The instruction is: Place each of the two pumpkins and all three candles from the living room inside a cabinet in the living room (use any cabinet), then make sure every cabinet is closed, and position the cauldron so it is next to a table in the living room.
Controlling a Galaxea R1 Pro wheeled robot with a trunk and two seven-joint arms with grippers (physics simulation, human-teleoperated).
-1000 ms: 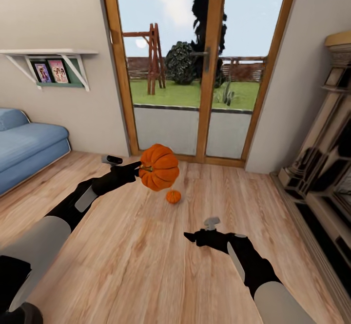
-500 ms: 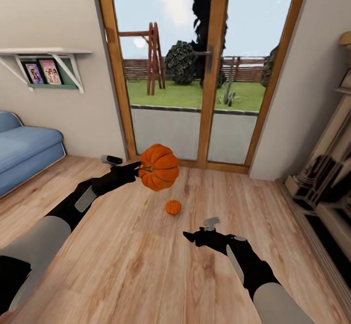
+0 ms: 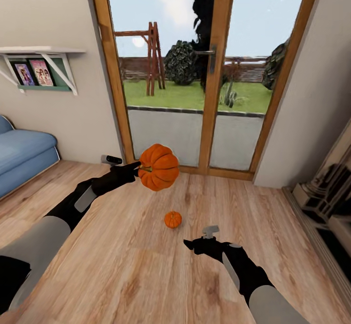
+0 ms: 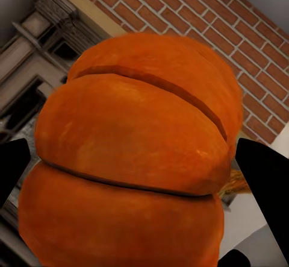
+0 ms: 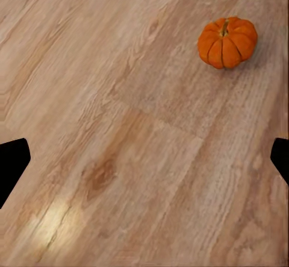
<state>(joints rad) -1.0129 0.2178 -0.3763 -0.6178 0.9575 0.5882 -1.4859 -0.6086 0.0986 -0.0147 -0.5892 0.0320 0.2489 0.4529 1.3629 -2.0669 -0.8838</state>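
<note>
My left gripper (image 3: pixel 140 168) is shut on a bright-orange ribbed pumpkin (image 3: pixel 158 167), held well above the wood floor in front of the glass doors. In the left wrist view that pumpkin (image 4: pixel 132 158) sits between the two dark fingers (image 4: pixel 265 176). A second, smaller-looking pumpkin (image 3: pixel 172 219) rests upright on the floor, just beyond and slightly left of my right gripper (image 3: pixel 187 242). The right gripper (image 5: pixel 144 164) hangs open over bare floorboards, with the floor pumpkin (image 5: pixel 227 41) ahead of it and apart from its fingers. Candles, cabinet, cauldron and table are out of view.
Tall wood-framed glass doors (image 3: pixel 214 95) stand straight ahead. A blue sofa (image 3: pixel 19 153) and a wall shelf (image 3: pixel 41 53) lie to the left. A light ornate fireplace surround (image 3: pixel 331 187) lines the right wall. The left wrist view catches a brick wall (image 4: pixel 241 44).
The whole view has shifted as the camera moved toward the doors. The floor pumpkin now sits closer to my right gripper. Both arms keep their poses; the left still holds its pumpkin.
</note>
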